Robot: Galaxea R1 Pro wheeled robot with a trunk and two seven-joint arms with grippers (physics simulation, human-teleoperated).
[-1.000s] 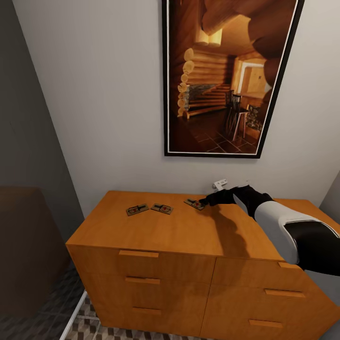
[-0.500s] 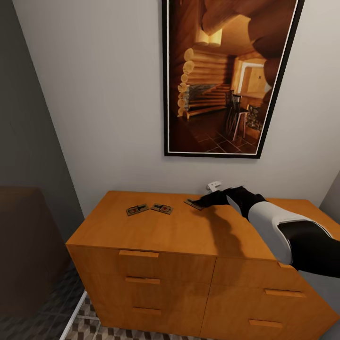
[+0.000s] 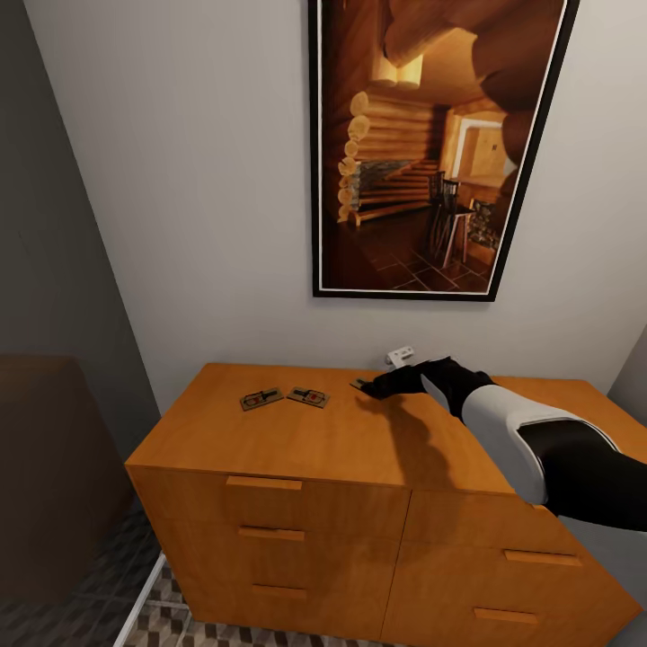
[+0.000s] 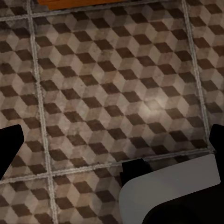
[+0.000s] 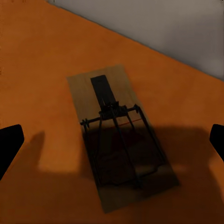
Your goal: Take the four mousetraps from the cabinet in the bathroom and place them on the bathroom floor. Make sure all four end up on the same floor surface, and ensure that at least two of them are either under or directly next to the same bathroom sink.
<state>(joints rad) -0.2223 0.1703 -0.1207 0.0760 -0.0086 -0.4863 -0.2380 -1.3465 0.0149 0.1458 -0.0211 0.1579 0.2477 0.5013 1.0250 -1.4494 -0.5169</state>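
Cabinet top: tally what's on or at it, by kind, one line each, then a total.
Mousetraps: 3, two side by side and one under the right gripper, all lying flat on the cabinet
Grippers: 1, the right one
Total: 4

mousetraps (image 3: 286, 396) on cabinet (image 3: 341, 440), picture (image 3: 431, 148) above

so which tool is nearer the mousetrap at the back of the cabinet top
Right. The right tool hangs just over that mousetrap on the cabinet, jaws open to either side. The left tool is down low, open, pointing at the bathroom floor.
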